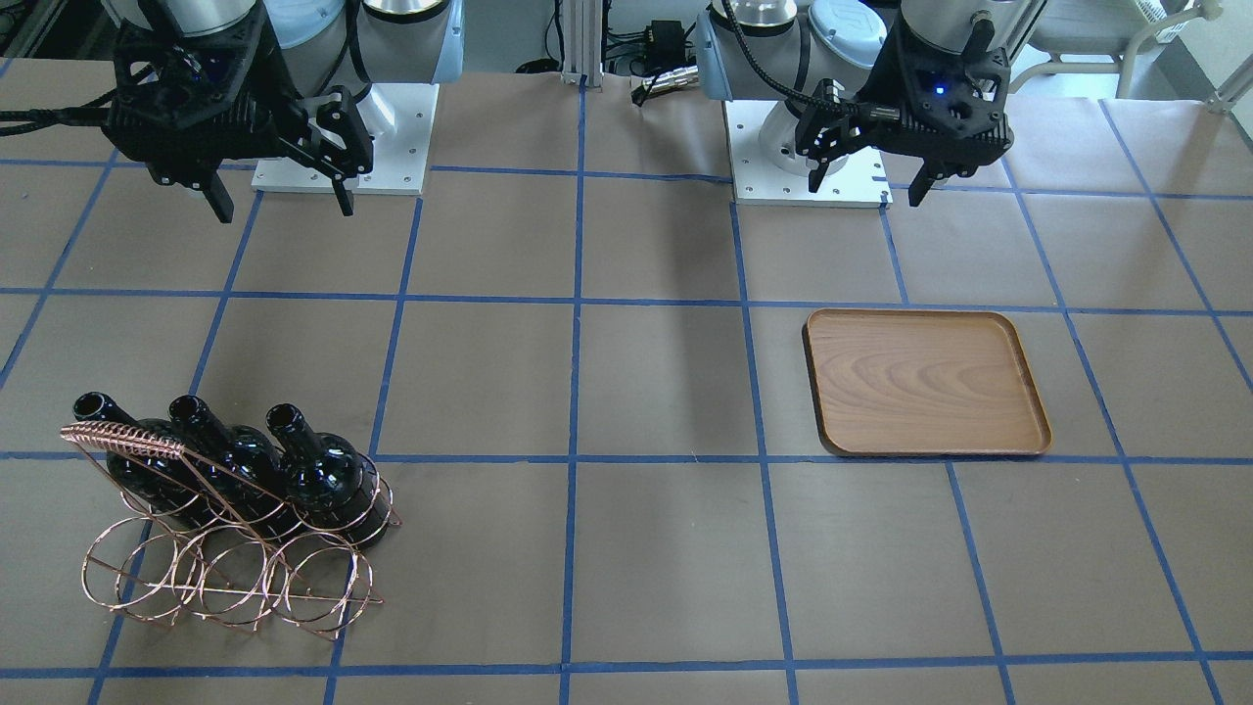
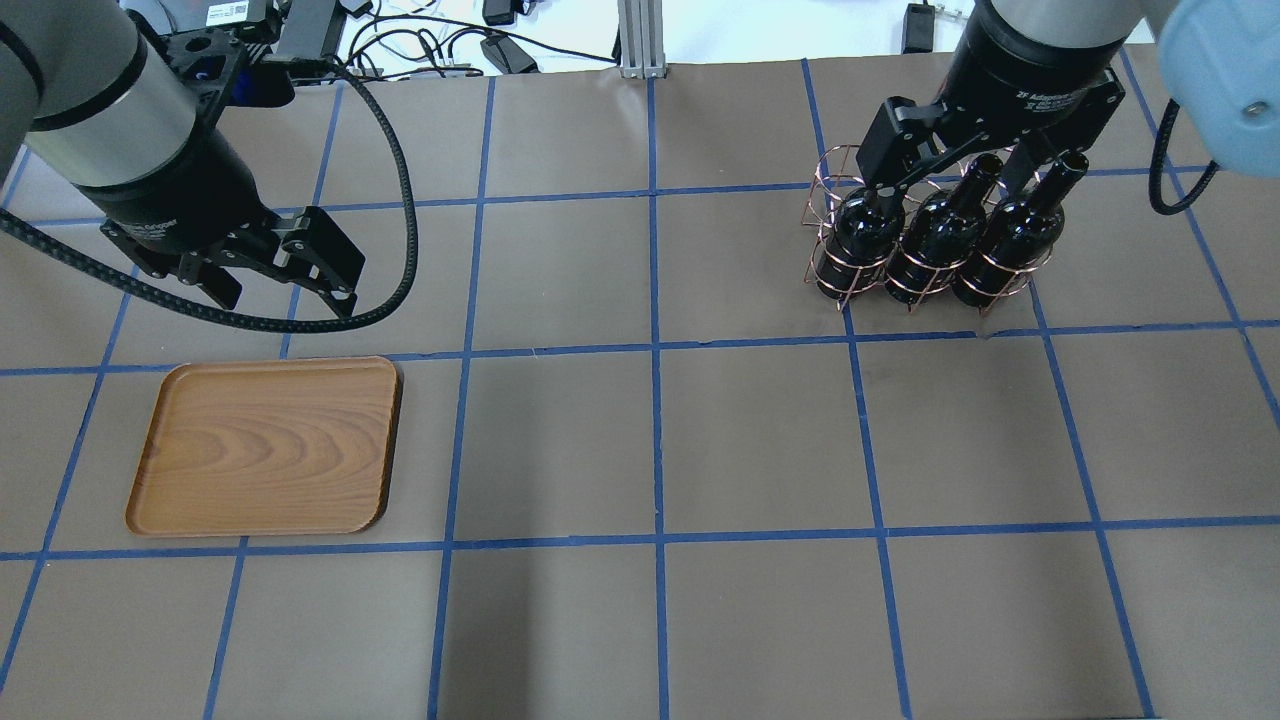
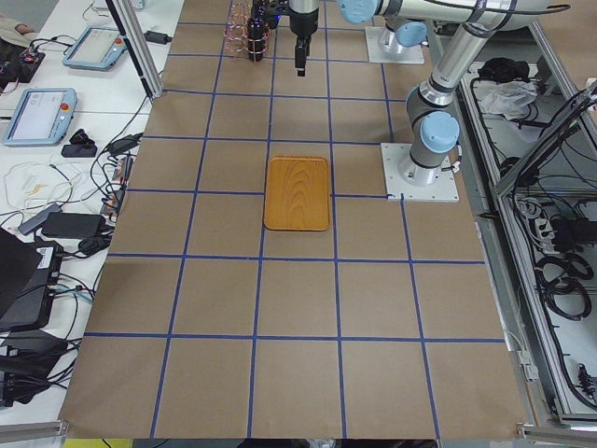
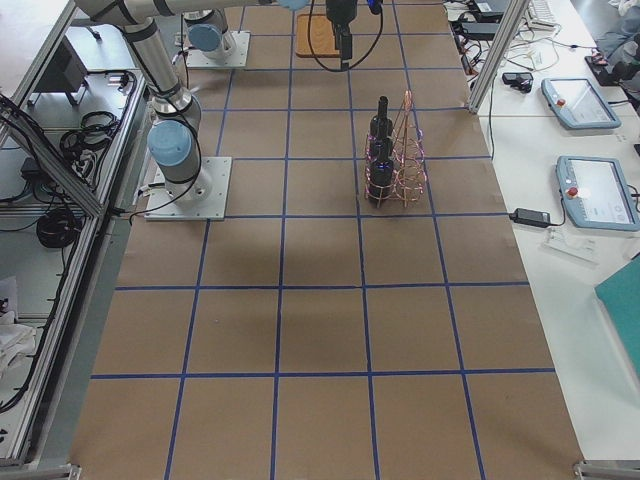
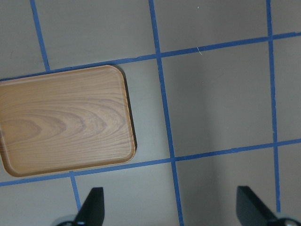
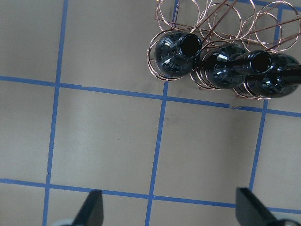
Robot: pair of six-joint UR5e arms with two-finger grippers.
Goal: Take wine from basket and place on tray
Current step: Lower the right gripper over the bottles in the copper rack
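Note:
Three near-black wine bottles stand side by side in the copper wire basket, necks up. They also show in the overhead view and the right wrist view. The wooden tray lies empty on the table; it also shows in the overhead view and the left wrist view. My right gripper is open and empty, raised above the table on the robot's side of the basket. My left gripper is open and empty, raised beside the tray on the robot's side.
The table is covered in brown paper with a blue tape grid. The two arm base plates sit at the robot's edge. Cables and electronics lie beyond the far edge.

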